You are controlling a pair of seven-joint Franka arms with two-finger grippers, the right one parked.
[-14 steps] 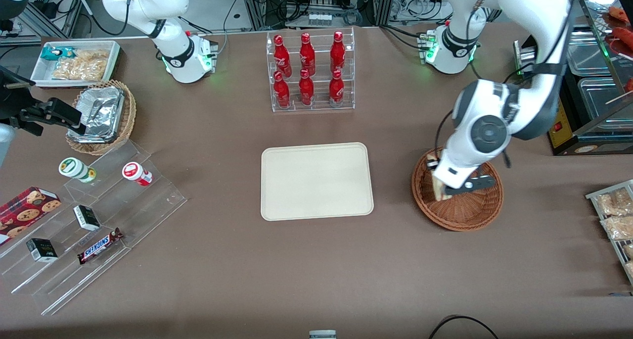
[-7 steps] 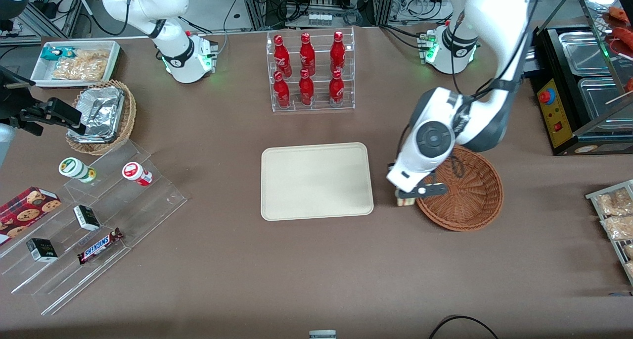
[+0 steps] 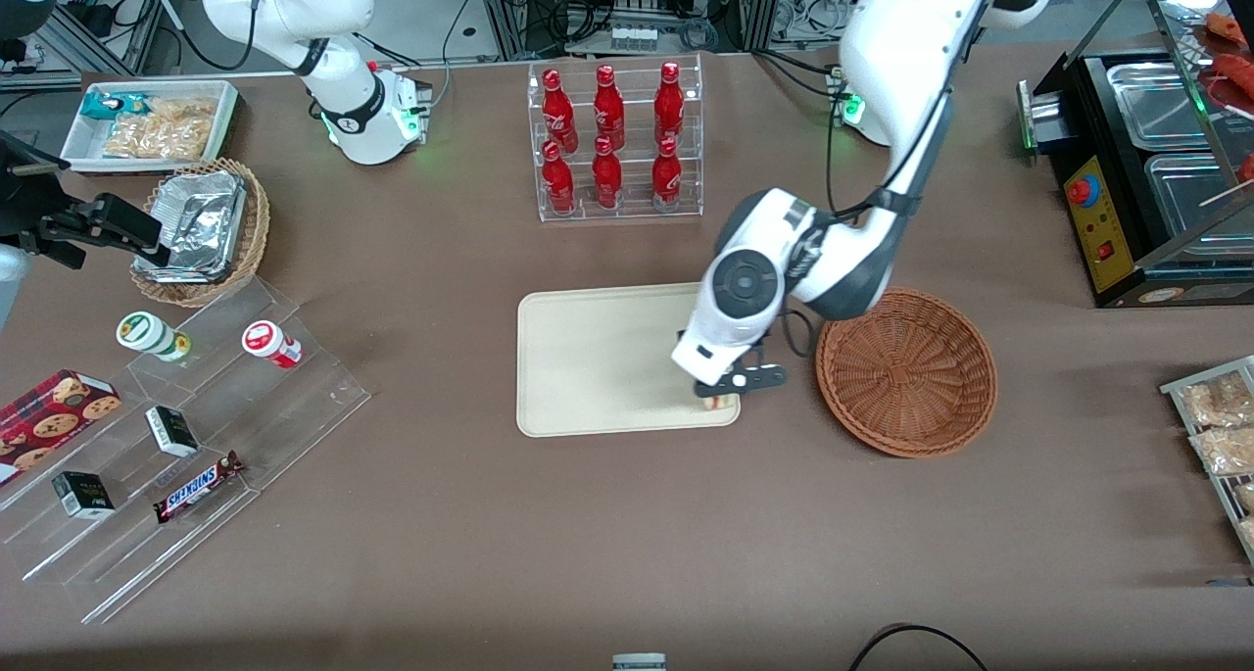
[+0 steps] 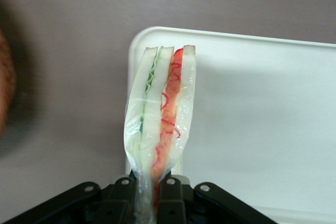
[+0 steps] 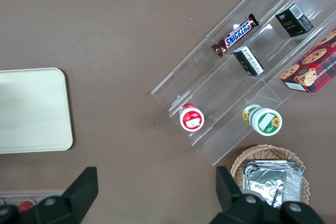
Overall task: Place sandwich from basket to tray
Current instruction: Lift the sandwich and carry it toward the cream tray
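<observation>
Tray (image 3: 607, 358): a flat cream rectangle at the middle of the table, its surface bare so the wedge can be laid down anywhere on it.
Gripper (image 3: 723, 394): the left arm's gripper hangs over the tray corner nearest the basket and the front camera; its fingers (image 4: 126, 192) are clamped on the sandwich.
Sandwich (image 4: 160, 114): held on edge by one end, pinched across its thickness, the layered cut edge with red and green filling facing the wrist camera. It appears to be in clear wrapping. It hangs above the tray's rim and corner, not touching the tray.
Why held so: pinching across the bread faces likely keeps the layers pressed together during carrying.
Basket (image 3: 906, 372): the reddish-brown wicker round sits just beside the tray toward the working arm's end, now with nothing in it.
Progress: by my judgement the carry is nearly done; lowering and letting go remain.
</observation>
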